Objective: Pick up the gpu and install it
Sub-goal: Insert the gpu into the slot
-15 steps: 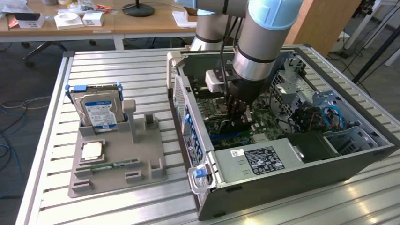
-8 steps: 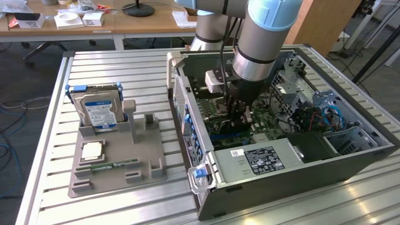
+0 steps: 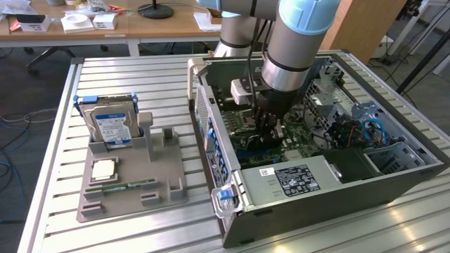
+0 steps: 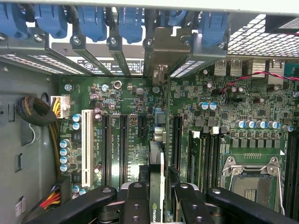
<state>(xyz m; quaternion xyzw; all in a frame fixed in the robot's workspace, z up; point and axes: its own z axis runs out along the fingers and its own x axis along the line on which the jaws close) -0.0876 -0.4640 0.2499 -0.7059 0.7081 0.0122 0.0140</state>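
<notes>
In the wrist view the gpu appears edge-on, a thin card with a green-logo edge, upright between my two black fingers. My gripper is shut on it. The card stands over the green motherboard, between the black expansion slots. Its silver end bracket reaches the rear slot openings under the blue clips. In the exterior view my gripper is lowered deep inside the open computer case, just above the board.
A grey parts holder on the exterior view's left carries a silver hard drive, a processor chip and a memory stick. Inside the case are the power supply, the CPU socket and cable bundles.
</notes>
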